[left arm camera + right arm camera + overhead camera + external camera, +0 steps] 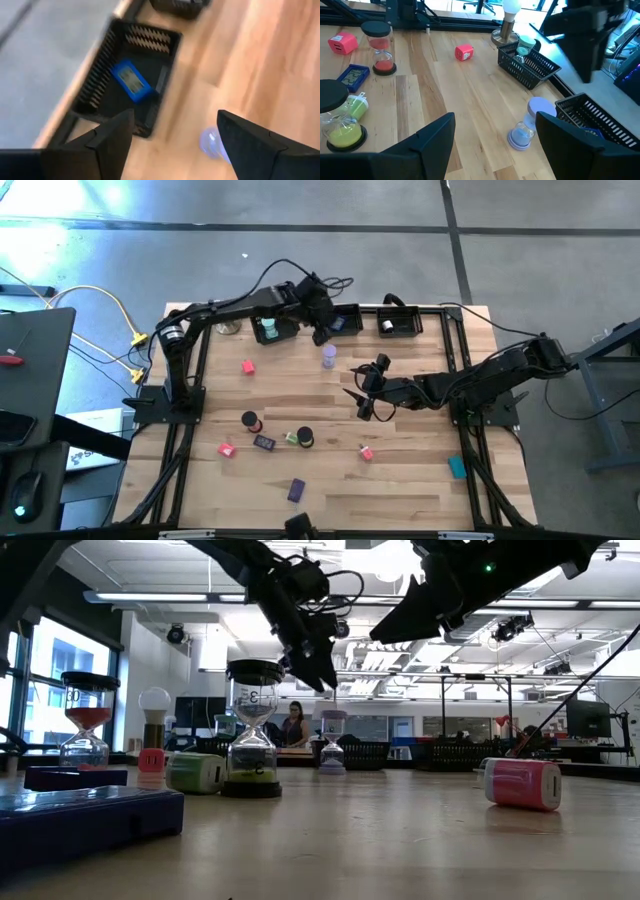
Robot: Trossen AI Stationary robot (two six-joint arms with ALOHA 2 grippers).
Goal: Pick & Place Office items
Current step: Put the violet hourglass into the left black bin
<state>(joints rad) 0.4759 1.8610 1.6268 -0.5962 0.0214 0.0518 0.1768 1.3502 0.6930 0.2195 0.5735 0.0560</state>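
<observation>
Three black mesh trays (pixel 345 319) line the table's (pixel 400 490) far edge beside a bulb-shaped lamp (pixel 508 20).

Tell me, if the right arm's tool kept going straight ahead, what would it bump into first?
Probably the lilac hourglass: it stands on the table just ahead of the open right tool, roughly in line with the gap between its fingers. Depth is hard to judge.

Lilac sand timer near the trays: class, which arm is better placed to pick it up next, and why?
Probably the left. The right gripper is open and faces the lilac sand timer; the left gripper, also open, hangs near it and points more steeply down.
</observation>
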